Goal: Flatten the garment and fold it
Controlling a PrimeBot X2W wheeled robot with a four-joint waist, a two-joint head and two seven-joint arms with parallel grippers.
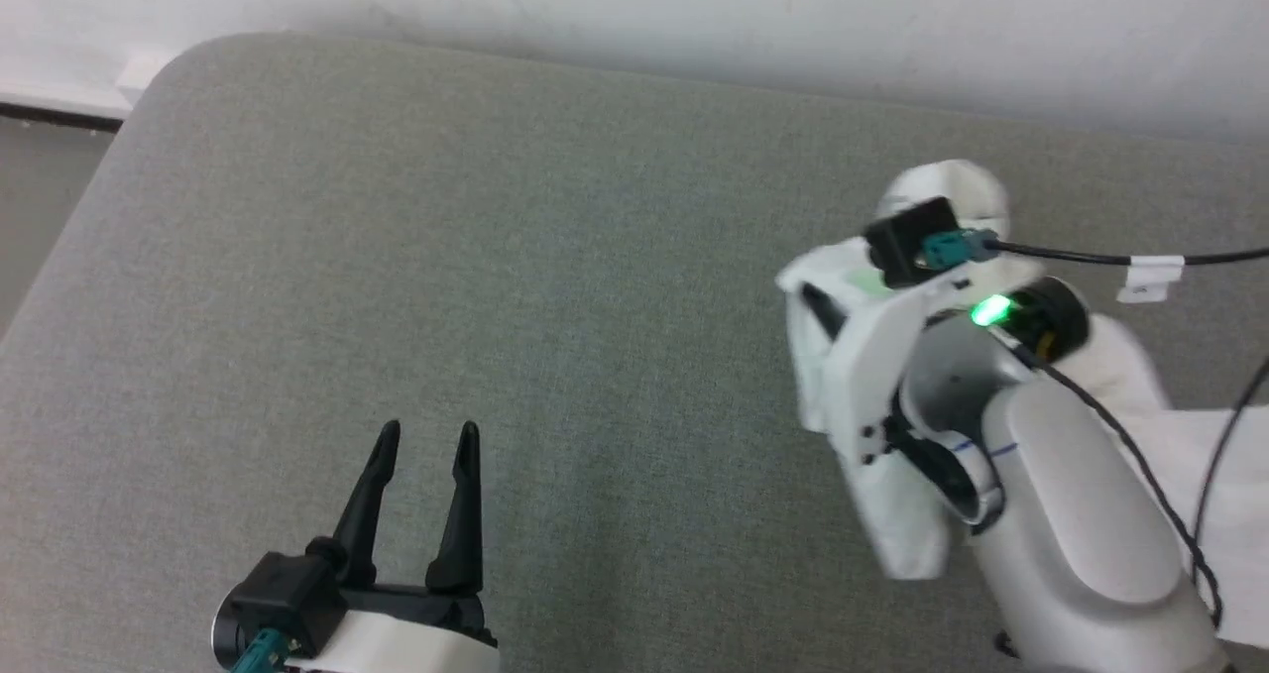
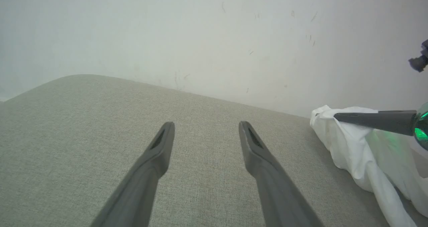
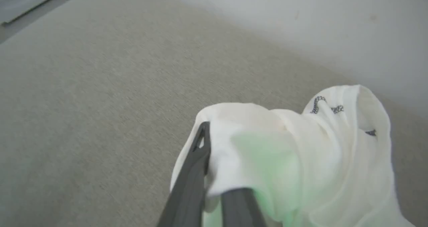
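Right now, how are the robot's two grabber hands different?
The left gripper is open, spread wide and holding nothing; the right gripper is shut on the white garment. The left gripper hangs over the bare grey cushion, while the right gripper is wrapped in bunched cloth further right, nearer the wall. Both have two long dark fingers.

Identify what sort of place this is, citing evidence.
Probably an indoor room, perhaps domestic: a padded grey fabric surface, like a bed or sofa, stands against a scuffed white wall, with a white garment on it.
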